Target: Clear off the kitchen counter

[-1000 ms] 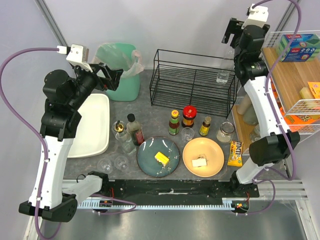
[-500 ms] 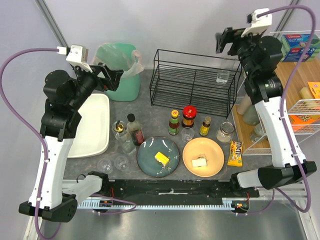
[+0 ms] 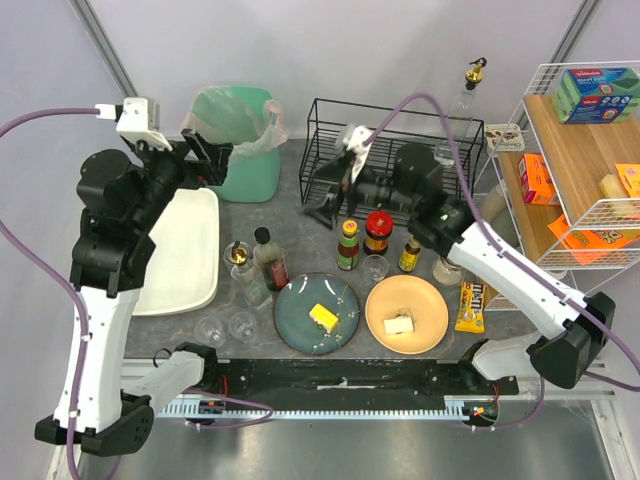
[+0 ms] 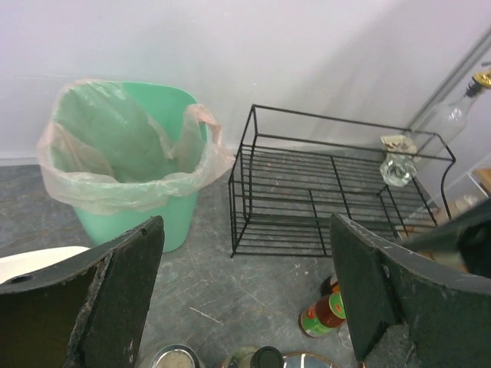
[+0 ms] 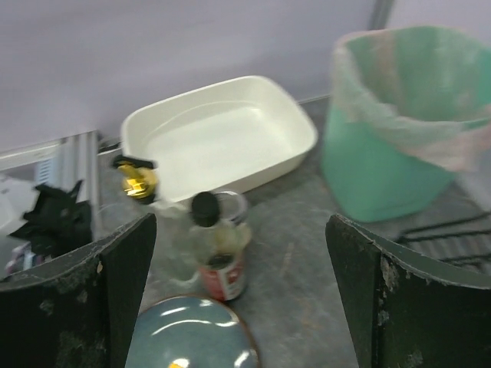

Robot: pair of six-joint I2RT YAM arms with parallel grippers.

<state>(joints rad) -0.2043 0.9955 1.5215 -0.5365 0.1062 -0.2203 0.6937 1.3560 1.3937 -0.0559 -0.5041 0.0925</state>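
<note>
Progress: early | kitchen counter point(image 3: 290, 235) under both arms, crowded: blue plate point(image 3: 317, 313), orange plate point(image 3: 407, 314), sauce bottles point(image 3: 378, 232), glasses point(image 3: 240, 325), snack packet point(image 3: 470, 306) uncleared | left gripper point(image 3: 205, 160) jaws spread, empty, by green bin point(image 3: 245, 170) | right gripper point(image 3: 322, 200) jaws spread, empty, near bottles | nearly all outstanding.

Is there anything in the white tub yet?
No, the right wrist view shows the white tub with its inside bare and nothing lying in it.
</note>
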